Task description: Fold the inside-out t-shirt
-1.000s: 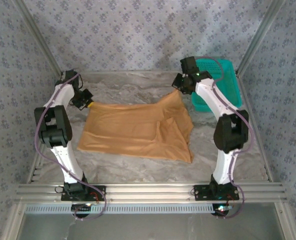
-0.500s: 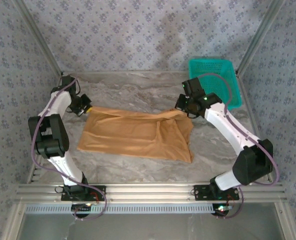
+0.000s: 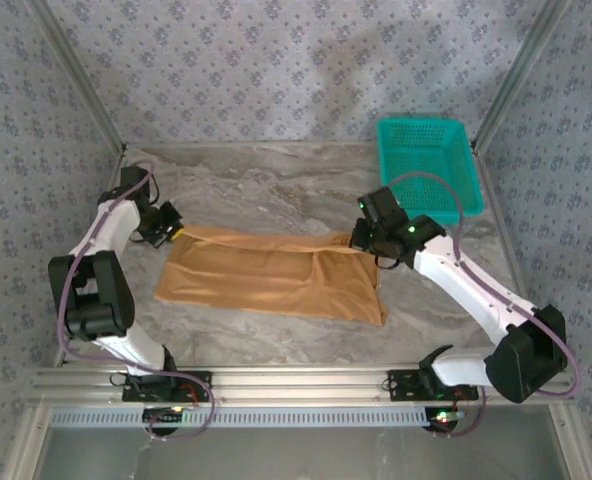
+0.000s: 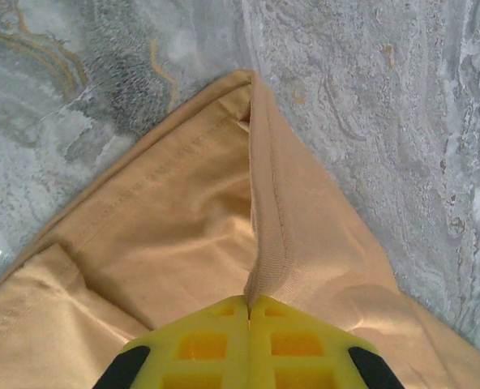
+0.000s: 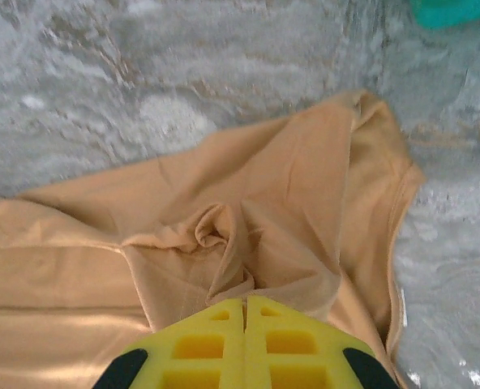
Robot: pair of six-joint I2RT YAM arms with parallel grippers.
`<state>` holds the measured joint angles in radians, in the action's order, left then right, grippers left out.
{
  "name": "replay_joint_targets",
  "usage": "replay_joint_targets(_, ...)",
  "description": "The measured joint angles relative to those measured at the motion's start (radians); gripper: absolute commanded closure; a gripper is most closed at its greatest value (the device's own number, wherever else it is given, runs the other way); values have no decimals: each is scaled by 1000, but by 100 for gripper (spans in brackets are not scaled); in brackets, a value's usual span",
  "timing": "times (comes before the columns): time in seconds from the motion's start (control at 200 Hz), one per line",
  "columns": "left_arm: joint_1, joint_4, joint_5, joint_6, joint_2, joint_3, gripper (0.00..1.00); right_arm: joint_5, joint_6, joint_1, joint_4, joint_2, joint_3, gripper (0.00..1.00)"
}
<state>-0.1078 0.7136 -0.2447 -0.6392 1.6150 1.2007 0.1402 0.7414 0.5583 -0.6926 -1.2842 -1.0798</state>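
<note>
On marbled table (image 3: 266,185), centre: inside-out t-shirt (image 3: 271,280), tan-orange, lying as wide creased rectangle. Left gripper (image 3: 175,228) at far-left corner, jaws pinched together on seamed fold of cloth. Right gripper (image 3: 357,243) at far-right corner, jaws pinched together on bunched fabric. Teal basket (image 3: 426,165) at far right of table, apart from shirt.
</note>
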Motion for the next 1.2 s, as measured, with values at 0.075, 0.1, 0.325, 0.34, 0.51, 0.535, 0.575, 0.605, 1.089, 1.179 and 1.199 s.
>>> replay_joint_targets(0.075, -3, -3, 3, 3, -32, -32, 100, 3, 20, 23, -1, 22, 58, 100)
replay_joint_targets(0.1, -3, -3, 5, 3, -41, -43, 100, 3, 28, 30, -1, 30, 79, 100)
replay_joint_targets(0.325, -3, -8, 21, 11, -69, -154, 100, 5, 102, 98, -3, 68, 223, 98)
replay_joint_targets(0.34, -3, -7, 23, 12, -69, -161, 100, 5, 107, 103, 0, 68, 233, 98)
replay_joint_targets(0.51, -3, -12, 43, 14, -69, -219, 100, 7, 156, 142, 24, 66, 305, 82)
replay_joint_targets(0.535, -3, -15, 44, 14, -69, -225, 98, 7, 159, 146, 28, 65, 311, 79)
replay_joint_targets(0.575, -3, -19, 50, 14, -69, -236, 96, 12, 173, 153, 31, 63, 319, 72)
replay_joint_targets(0.605, -3, -22, 54, 14, -69, -244, 94, 14, 177, 159, 31, 60, 323, 65)
replay_joint_targets(1.089, 104, -12, 254, 10, -217, -198, 67, 47, 108, 170, 52, -12, 247, 61)
replay_joint_targets(1.179, 115, -36, 233, 9, -245, -184, 66, 46, 58, 154, 69, -132, 168, 60)
replay_joint_targets(1.199, 115, -44, 226, 10, -244, -184, 66, 46, 47, 151, 70, -158, 153, 60)
